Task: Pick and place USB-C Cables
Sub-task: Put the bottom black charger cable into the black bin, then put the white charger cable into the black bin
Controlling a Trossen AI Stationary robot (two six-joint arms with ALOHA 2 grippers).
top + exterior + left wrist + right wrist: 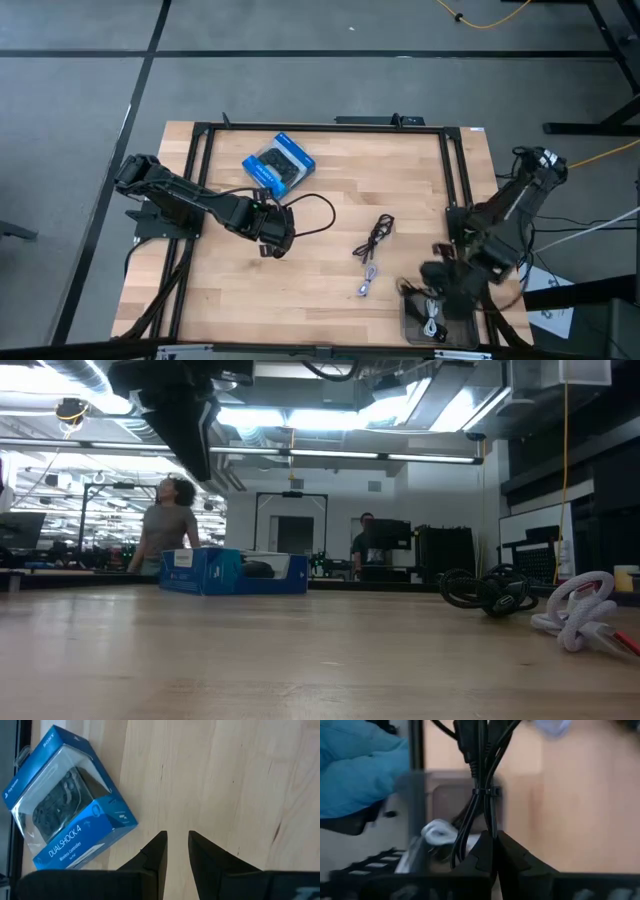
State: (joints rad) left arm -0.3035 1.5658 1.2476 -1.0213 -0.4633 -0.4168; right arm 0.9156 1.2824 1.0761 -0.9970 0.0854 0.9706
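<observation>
My right gripper point(440, 280) point(492, 837) stands at the table's near right, above a clear tray point(437, 318), and is shut on a black USB-C cable point(482, 780) bundled with a tie. A white cable point(437, 832) lies in the tray. A second black cable bundle point(377, 237) point(490, 590) and a white-grey cable point(366, 280) point(580, 610) lie on the wood at mid-table. My left gripper point(272, 235) point(177, 845) hovers left of centre, open by a narrow gap and holding nothing, near the blue controller box point(279, 165) point(65, 815). My right gripper pinches the black cable bundle between its two fingers, several strands together, just short of the tie point(487, 791). The rest of the bundle, with its plug ends point(470, 740), reaches out past the fingertips and is lifted clear over the clear tray.
A black frame point(200, 150) runs round the tabletop. A black cord loop point(318, 212) hangs by my left wrist. Something blue, like a gloved hand point(360, 770), shows beside the tray. Two people point(172, 525) are in the room beyond. Bare wood lies between the arms.
</observation>
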